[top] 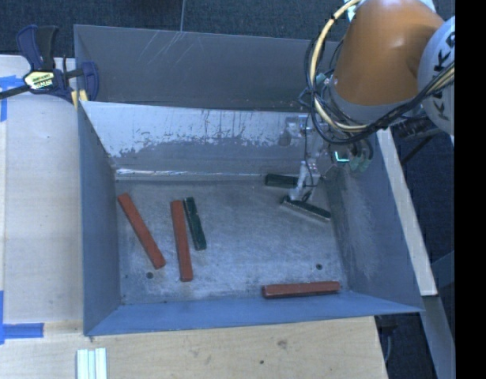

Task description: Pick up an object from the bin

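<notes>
My gripper hangs low over the bin floor in the back right part, its pale metal tip at the slanted front one of two dark green sticks. A reddish-brown stick lies flat along the front wall, in front of the gripper. To the left, a short dark green stick lies beside an orange-brown stick; both are well apart from the gripper.
Another reddish-brown stick lies slanted at the far left of the floor. The bin's sloped right and back walls stand close to the gripper. The arm with its orange dome and cables reaches in over the back right corner.
</notes>
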Robot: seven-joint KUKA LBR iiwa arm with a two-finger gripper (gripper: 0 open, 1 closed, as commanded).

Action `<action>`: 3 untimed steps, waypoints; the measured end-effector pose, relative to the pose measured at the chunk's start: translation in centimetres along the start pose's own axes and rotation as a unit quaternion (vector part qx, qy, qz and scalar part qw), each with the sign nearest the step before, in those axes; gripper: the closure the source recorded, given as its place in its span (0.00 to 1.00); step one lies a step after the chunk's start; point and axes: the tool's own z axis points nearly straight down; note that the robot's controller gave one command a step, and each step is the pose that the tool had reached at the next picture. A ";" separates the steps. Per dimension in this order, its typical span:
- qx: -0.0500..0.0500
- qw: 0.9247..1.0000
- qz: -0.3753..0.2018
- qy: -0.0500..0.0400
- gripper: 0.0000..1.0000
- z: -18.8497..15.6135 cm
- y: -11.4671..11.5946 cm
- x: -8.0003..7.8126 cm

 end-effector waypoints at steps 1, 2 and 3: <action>0.000 0.995 0.097 -0.003 0.00 17.4 -1.2 -0.9; 0.000 0.995 0.097 -0.008 1.00 16.8 -1.2 -1.2; 0.000 0.995 0.096 -0.005 0.00 17.1 -1.2 -1.0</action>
